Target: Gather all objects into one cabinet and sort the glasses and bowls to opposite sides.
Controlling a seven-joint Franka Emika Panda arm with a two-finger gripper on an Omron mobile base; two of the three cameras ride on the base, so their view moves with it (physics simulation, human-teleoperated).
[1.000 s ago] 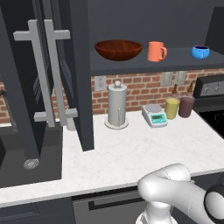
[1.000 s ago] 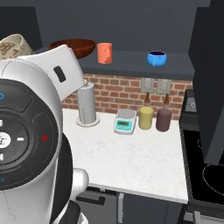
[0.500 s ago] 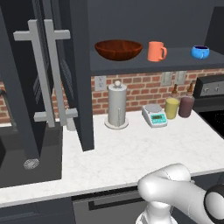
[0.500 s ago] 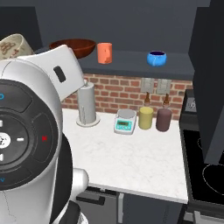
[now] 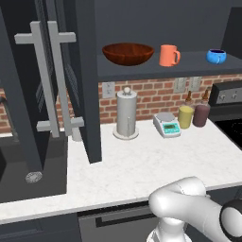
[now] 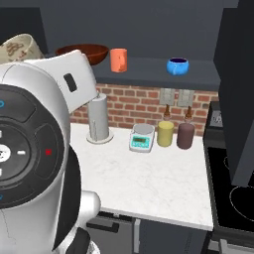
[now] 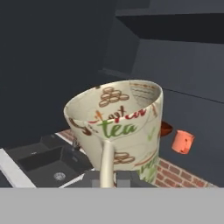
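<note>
While the gripper (image 7: 108,178) grips its handle, the cream cup (image 7: 118,127), printed "tea", hides the fingertips and half the bowl (image 7: 165,128).

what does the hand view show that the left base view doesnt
Hand view alone: the cream cup, printed with "tea" lettering, large and close, its handle toward the camera, apparently held just above the fingers, though the grip itself is hidden.

Left base view alone: the blue bowl on the cabinet shelf, the paper-towel holder, the scale and the two bottles on the counter, plus the open cabinet door with its bar handles.

Both: the orange mug, an edge of the brown bowl, the brick wall and the sink.
</note>
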